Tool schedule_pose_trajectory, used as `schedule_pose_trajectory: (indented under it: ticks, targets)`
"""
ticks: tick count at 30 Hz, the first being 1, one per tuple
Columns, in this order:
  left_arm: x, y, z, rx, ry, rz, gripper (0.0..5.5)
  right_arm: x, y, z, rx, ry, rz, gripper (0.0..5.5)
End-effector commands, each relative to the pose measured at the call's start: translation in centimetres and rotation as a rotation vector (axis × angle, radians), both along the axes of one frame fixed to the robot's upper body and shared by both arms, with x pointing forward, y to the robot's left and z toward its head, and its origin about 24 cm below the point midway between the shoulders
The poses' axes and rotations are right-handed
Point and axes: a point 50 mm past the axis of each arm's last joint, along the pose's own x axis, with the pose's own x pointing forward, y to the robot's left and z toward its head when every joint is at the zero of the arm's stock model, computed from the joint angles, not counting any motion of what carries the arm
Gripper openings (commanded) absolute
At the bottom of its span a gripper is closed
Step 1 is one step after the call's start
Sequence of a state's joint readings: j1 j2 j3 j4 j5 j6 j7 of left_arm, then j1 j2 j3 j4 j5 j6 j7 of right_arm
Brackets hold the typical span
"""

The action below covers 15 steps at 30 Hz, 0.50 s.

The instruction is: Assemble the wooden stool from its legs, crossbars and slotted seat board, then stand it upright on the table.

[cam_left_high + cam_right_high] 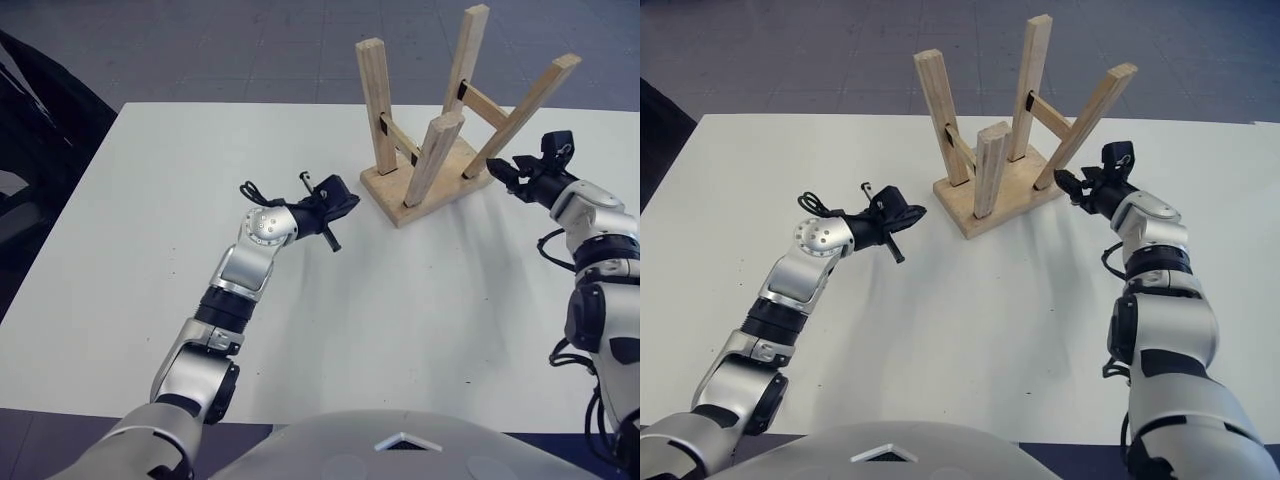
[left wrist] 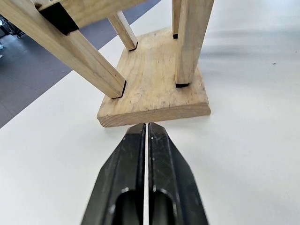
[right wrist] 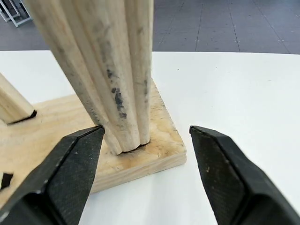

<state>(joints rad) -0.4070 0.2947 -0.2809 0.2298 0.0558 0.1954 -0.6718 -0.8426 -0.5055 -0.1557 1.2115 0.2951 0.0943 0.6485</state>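
Note:
The wooden stool (image 1: 433, 150) stands upside down at the far side of the table, its seat board (image 1: 392, 197) flat on the surface and its legs pointing up, joined by crossbars (image 1: 485, 103). My left gripper (image 1: 347, 201) hovers just left of the board, shut with nothing in it; in the left wrist view its tips (image 2: 146, 126) point at the board's near edge (image 2: 154, 110), a small gap away. My right gripper (image 1: 497, 170) is at the board's right side, open. In the right wrist view its fingers (image 3: 70, 168) flank the base of one leg (image 3: 112, 61) without touching it.
The white table (image 1: 150, 220) has free room in front of and left of the stool. Its far edge runs just behind the stool, with dark floor beyond. A black object (image 1: 30, 130) stands off the table's left side.

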Motion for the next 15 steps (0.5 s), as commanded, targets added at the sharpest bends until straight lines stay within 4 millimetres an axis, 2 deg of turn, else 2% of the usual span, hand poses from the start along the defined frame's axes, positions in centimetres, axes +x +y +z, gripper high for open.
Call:
schedule_pose_trajectory:
  ticks: [1, 6, 11, 15]
  targets:
    - [-0.5, 0.7, -0.4, 0.022, -0.003, 0.017, 0.10, 0.5, 2.3, -0.6, 0.096, -0.009, 0.034, 3.35]
    - [-0.8, 1.2, -0.8, 0.027, 0.002, 0.045, 0.10, 1.0, 3.9, -0.9, 0.086, -0.032, 0.020, 3.35]
    - [-1.2, 0.9, -1.1, 0.025, 0.009, 0.038, 0.10, 0.9, 3.2, -1.3, -0.013, -0.013, -0.060, 3.35]
    - [-1.4, 0.7, -1.2, 0.020, 0.015, 0.034, 0.10, 1.1, 2.5, -0.7, -0.050, -0.036, -0.117, 3.35]
